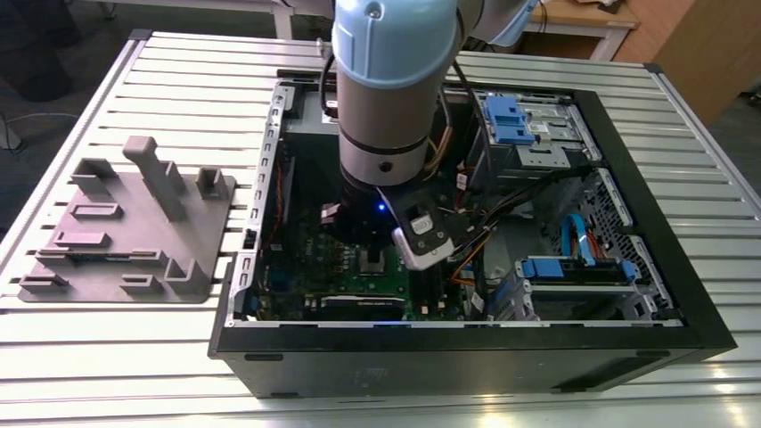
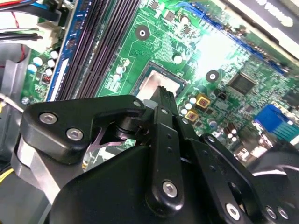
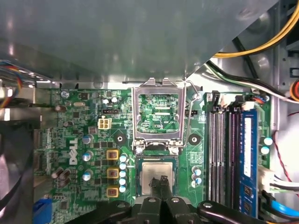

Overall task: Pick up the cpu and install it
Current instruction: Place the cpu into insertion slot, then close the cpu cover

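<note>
Gripper point(image 3: 161, 179), fingers together, hangs over the cpu point(image 3: 149, 170), whose hinged frame point(image 3: 136, 116) stands open just beside.

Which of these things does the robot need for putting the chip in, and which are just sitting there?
For the job:
- the cpu, lying in its socket
- the gripper, fingers shut, right over it
- the socket frame, flipped open
- the green board

Just lying about:
- the grey tray, on the table beside the case
- the memory slots
- the yellow cables
</note>
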Tool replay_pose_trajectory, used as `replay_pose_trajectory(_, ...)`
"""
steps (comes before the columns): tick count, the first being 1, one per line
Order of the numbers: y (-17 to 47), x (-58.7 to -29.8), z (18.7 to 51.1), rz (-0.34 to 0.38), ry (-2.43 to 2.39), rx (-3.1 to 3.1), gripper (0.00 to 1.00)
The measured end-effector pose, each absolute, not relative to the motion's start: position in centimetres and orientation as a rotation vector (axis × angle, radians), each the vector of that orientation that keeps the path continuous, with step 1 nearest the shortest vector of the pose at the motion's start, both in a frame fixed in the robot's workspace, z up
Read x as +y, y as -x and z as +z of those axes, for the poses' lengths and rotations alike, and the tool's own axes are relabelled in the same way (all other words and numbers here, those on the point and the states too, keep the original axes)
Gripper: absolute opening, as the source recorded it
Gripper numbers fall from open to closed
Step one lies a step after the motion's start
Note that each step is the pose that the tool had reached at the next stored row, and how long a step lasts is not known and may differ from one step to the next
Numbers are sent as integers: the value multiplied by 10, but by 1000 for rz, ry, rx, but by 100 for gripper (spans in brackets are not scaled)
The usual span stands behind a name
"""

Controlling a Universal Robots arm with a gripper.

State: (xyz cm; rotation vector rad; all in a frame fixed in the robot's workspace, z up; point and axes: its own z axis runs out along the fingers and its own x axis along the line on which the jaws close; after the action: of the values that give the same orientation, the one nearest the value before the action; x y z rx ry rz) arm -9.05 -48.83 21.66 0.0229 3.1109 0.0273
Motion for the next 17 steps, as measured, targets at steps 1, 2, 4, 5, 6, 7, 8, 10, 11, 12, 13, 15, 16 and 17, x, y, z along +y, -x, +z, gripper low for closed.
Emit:
replay_pose_trajectory(1, 90, -488, 219, 27, -23, 3111, 11)
replay_pose_trajectory(2, 90, -488, 219, 27, -23, 3111, 11)
replay_pose_trajectory(4, 90, -488, 219, 28, -23, 3111, 11)
replay_pose_trajectory(5, 90, -488, 219, 28, -23, 3111, 11)
replay_pose_trajectory(6, 90, -488, 219, 28, -23, 3111, 11)
replay_pose_trajectory(7, 90, -488, 219, 28, -23, 3111, 11)
replay_pose_trajectory(8, 90, -488, 219, 27, -23, 3111, 11)
replay_pose_trajectory(10, 90, -488, 219, 27, -23, 3111, 11)
replay_pose_trajectory(11, 90, -488, 219, 27, -23, 3111, 11)
replay_pose_trajectory(12, 90, -488, 220, 27, -23, 3111, 11)
replay_pose_trajectory(13, 90, -488, 220, 27, -23, 3111, 11)
replay_pose_trajectory(15, 90, -488, 220, 27, -23, 3111, 11)
replay_pose_trajectory(16, 90, -488, 221, 27, -23, 3111, 11)
replay_pose_trajectory(17, 90, -488, 221, 27, -23, 3111, 11)
